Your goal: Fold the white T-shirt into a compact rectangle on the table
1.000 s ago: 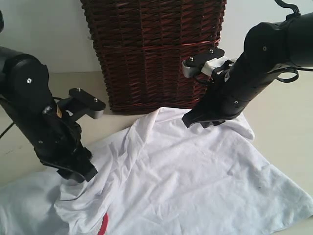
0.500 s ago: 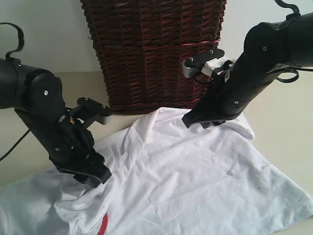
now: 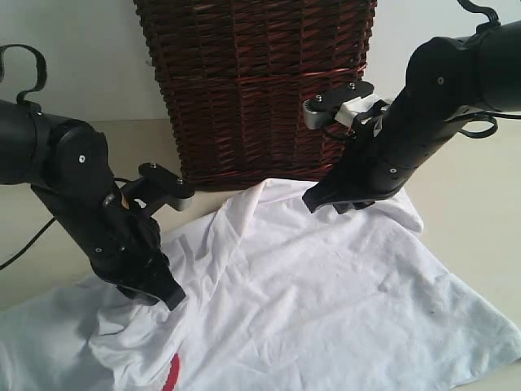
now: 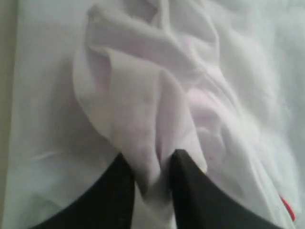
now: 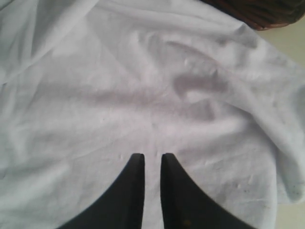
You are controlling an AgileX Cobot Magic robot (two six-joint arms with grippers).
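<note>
on table (image 3: 476,191), t-shirt (image 3: 326,293) fold pinched — basket (image 3: 252,90) near

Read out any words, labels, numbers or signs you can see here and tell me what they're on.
No readable text anywhere.
white T-shirt: only a red sliver of print shows beside a fold, too little to read.
wicker basket: no label or marking visible.

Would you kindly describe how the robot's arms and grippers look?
The left arm and right arm: black, rounded joint housings, silver screws. Grey bracket at each wrist, white part on the right one. Black cables loop from both. The left gripper and right gripper: slim tapered black fingers.
</note>
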